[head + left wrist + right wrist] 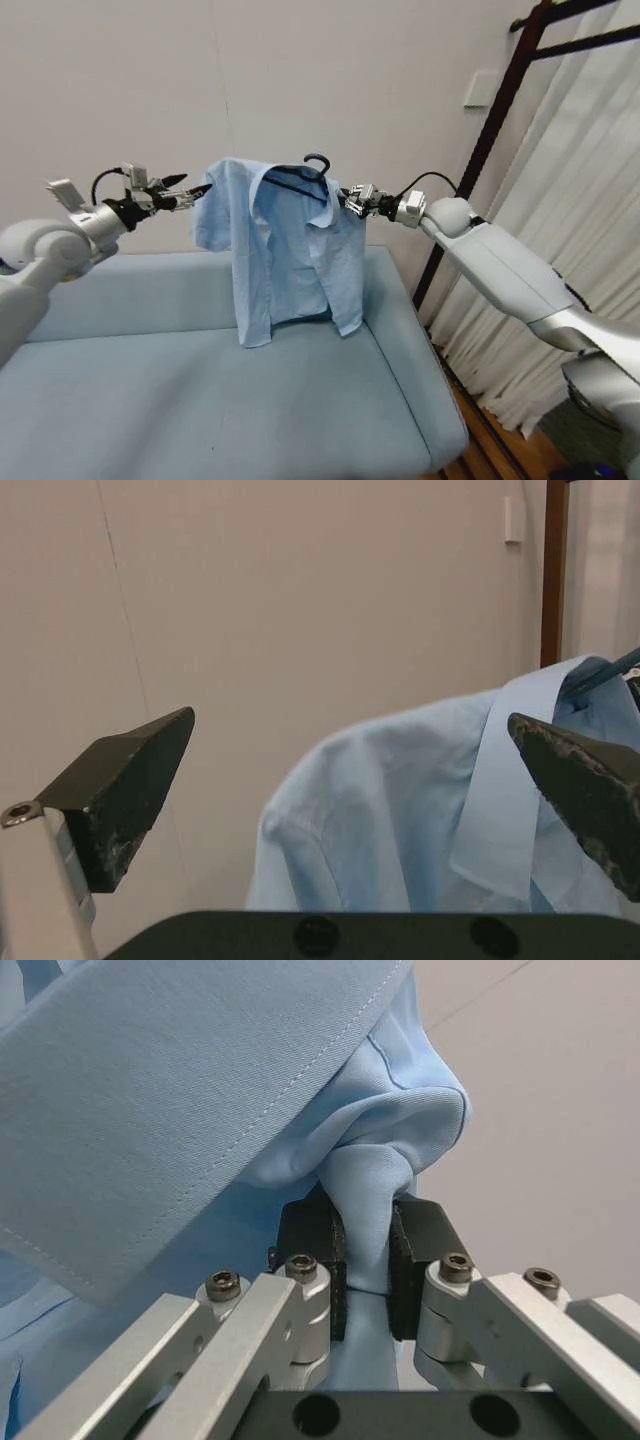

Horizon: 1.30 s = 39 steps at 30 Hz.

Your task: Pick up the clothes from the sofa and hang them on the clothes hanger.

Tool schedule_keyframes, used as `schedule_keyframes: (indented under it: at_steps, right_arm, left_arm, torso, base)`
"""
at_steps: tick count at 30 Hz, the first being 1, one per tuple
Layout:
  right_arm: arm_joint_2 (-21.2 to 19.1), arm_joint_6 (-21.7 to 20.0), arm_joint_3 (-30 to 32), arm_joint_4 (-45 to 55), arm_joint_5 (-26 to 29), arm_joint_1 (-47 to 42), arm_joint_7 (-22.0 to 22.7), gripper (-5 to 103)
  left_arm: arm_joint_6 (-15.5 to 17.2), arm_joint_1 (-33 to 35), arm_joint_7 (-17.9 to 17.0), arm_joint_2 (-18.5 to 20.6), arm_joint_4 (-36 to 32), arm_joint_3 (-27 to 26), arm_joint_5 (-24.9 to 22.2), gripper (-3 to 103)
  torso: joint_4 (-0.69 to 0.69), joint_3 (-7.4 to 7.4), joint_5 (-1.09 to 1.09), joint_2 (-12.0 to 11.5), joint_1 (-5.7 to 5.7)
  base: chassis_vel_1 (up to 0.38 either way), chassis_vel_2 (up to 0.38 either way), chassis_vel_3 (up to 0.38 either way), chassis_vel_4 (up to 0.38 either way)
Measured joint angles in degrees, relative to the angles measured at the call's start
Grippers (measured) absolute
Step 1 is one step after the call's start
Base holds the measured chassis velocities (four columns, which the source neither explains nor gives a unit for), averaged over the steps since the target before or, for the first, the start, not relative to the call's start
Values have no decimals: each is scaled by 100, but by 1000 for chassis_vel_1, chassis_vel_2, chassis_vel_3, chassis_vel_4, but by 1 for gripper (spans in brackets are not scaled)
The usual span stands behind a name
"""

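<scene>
Blue shirt (285,250) on black hanger (298,186); right fingers (312,1240) pinch fabric; left fingers (125,785) wide, seemingly beside sleeve.

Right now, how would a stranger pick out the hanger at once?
Above the blue sofa, a pale blue shirt hangs between the left claw, open beside one shoulder, and the right claw, pinching the other. The hanger sits in its collar: thin, black against pale cloth, hook poking up.

You see little of the hanger (305,186) in the upper middle of the head view: the shirt (290,250) covers all but its hook and one dark bar. At upper right the dark rack (500,110) runs off the top edge. In the right wrist view, cloth pinched between the pads of the right gripper (367,1252) hides whether the hanger is caught there too.
</scene>
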Motion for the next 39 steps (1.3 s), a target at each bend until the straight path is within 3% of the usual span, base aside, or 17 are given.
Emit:
schedule_keyframes:
  at_steps: [2,3,5,8,9,13,17,25,28,32,34,39]
  right_arm:
    - [9,-43,-82,-11,-27,59,-153,9]
    - [9,-43,-82,-11,-27,59,-153,9]
    - [34,-155,-123,-12,42,111,-328,9]
    - [24,-429,-186,42,463,235,-516,9]
    - [24,-429,-186,42,463,235,-516,9]
    - [-108,-560,-301,67,713,338,-604,9]
    - [-220,-562,-319,120,711,307,-614,9]
    - [-246,-583,-405,103,742,460,-878,9]
    - [-234,-951,-540,8,1050,747,-1319,9]
    - [-238,-1243,-576,-28,1238,857,-1587,9]
    - [-242,-1624,-579,-82,1401,964,-1909,9]
    - [-275,-2107,-579,-54,1688,1007,-2136,9]
  left_arm:
    - [85,-432,239,33,187,526,-10,100]
    - [85,-432,239,33,187,526,-10,100]
    - [166,-1086,574,-142,503,1239,168,100]
    - [107,-1907,948,-746,1193,2117,624,100]
    - [107,-1907,948,-746,1193,2117,624,100]
    - [25,-2617,1278,-1582,1863,2849,938,100]
    - [9,-3048,1485,-1917,2041,3306,1050,100]
    - [5,-3564,2012,-2056,2142,3758,1253,100]
    - [-8,-3729,2212,-2026,2181,3885,1293,100]
    - [-23,-3806,2324,-1970,2202,3951,1314,100]
    - [-59,-3873,2466,-1902,2240,3984,1415,100]
    - [-34,-3892,2425,-1849,2229,3830,1443,100]
  torso:
    - [4,0,-3,0,-1]
    - [4,0,-3,0,-1]
    - [3,0,-6,0,0]
    - [-5,1,-4,0,0]
    - [-5,1,-4,0,0]
    - [-8,2,0,0,2]
    - [-6,1,1,0,2]
    - [0,1,-2,0,1]
    - [0,1,-5,0,1]
    - [-2,1,-2,0,1]
    - [-2,1,-3,0,1]
    - [-2,1,-3,0,1]
  base:
    - [0,0,0,0]
    - [0,0,0,0]
    - [0,0,0,0]
    - [0,0,0,0]
    - [0,0,0,0]
    - [0,0,0,0]
    - [0,0,0,0]
    - [0,0,0,0]
    - [0,0,0,0]
    - [0,0,0,0]
    - [0,0,0,0]
    - [0,0,0,0]
